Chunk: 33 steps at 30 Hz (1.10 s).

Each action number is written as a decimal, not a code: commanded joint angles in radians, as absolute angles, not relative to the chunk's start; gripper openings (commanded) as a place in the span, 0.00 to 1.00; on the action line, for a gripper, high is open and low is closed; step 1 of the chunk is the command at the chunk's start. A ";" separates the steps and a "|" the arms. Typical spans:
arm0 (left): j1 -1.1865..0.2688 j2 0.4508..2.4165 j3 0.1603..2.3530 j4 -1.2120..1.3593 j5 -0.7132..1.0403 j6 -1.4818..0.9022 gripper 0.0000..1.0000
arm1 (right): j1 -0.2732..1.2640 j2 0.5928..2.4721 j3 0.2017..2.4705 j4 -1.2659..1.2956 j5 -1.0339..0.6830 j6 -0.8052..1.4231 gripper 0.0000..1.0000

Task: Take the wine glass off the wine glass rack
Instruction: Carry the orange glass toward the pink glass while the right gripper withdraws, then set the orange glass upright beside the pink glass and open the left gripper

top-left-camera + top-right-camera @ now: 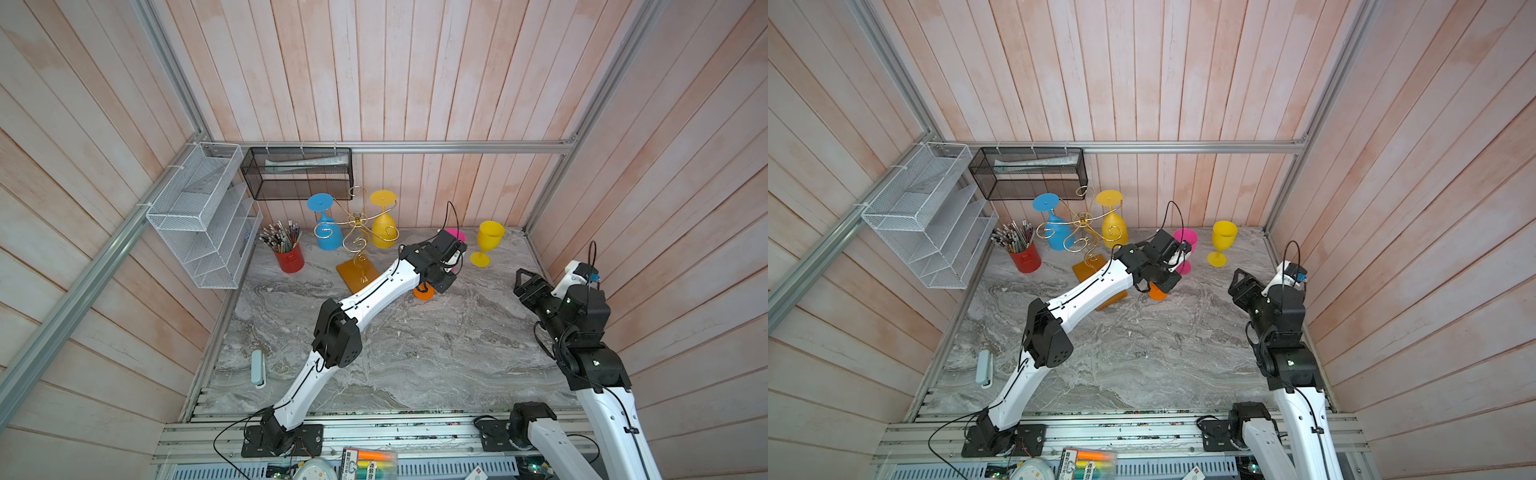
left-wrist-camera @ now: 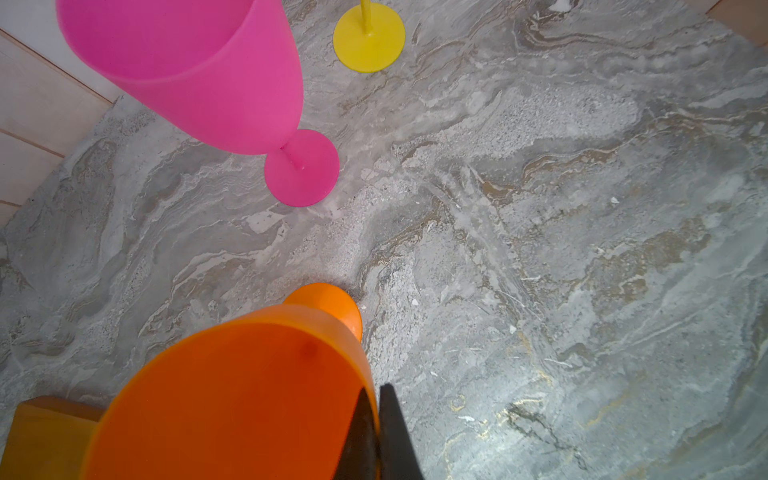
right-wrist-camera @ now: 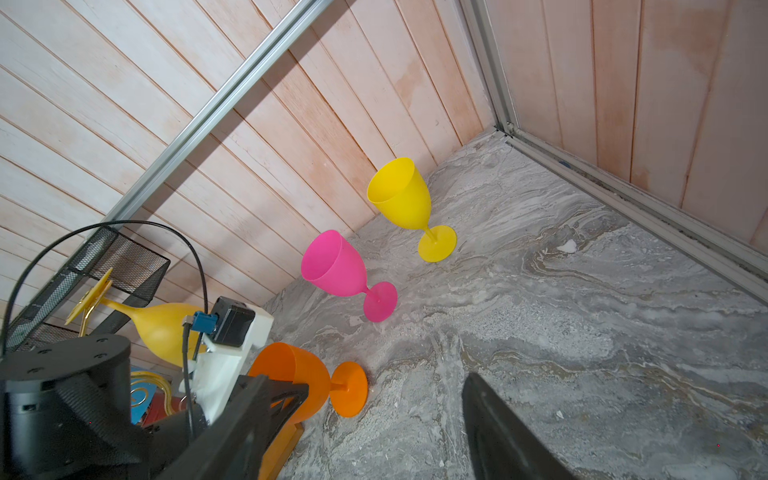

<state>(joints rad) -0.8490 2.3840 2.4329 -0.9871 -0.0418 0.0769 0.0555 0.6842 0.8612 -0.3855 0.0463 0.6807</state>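
Top views, left to right: wine glass rack [image 1: 352,272] at the back of the tabletop [image 1: 415,357], left of centre, carrying blue glass [image 1: 328,237] and hanging yellow glass [image 1: 383,235] bowl-down on its scroll arms. Just right of the rack's wooden base: orange wine glass [image 1: 423,293], bowl up, clear of every wire arm, mostly hidden under the left arm. Pinched at the rim by left hand [image 2: 376,395], fingers nearly together on the thin wall, one inside the bowl and one outside per the left wrist view. Foot low at the tabletop; looks seated or very close in the right wrist view, cannot confirm contact. Further right: pink glass [image 1: 1188,237], partly behind the left wrist, then standing yellow glass [image 1: 489,237], both upright near the back wall, apart from each other and from the rack. Far right: right hand [image 1: 524,283] spread wide, empty, hovering above the tabletop, well apart from all glasses. Status, as a judgement: removal itself done for the orange one, off the hook and upright beside the base. Left to do: seat the foot flat, release the rim, back out upward without dragging the bowl. Main risk: rim-only pinch on a light-looking glass, easy to tip on release, with the rack base and pink glass close by. Two glasses on the rack untouched if more wanted.
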 commanded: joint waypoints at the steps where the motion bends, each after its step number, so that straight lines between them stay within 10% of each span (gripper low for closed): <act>1: -0.841 2.402 2.449 -0.959 -0.066 0.096 0.03 | 0.050 0.685 0.856 -0.359 0.028 0.686 0.74; 16: -0.854 2.332 2.418 -0.948 -0.101 0.112 0.71 | 0.050 0.706 0.872 -0.338 0.022 0.675 0.73; 33: -0.900 2.191 2.391 -0.905 -0.174 0.117 0.91 | 0.049 0.695 0.898 -0.333 0.034 0.658 0.74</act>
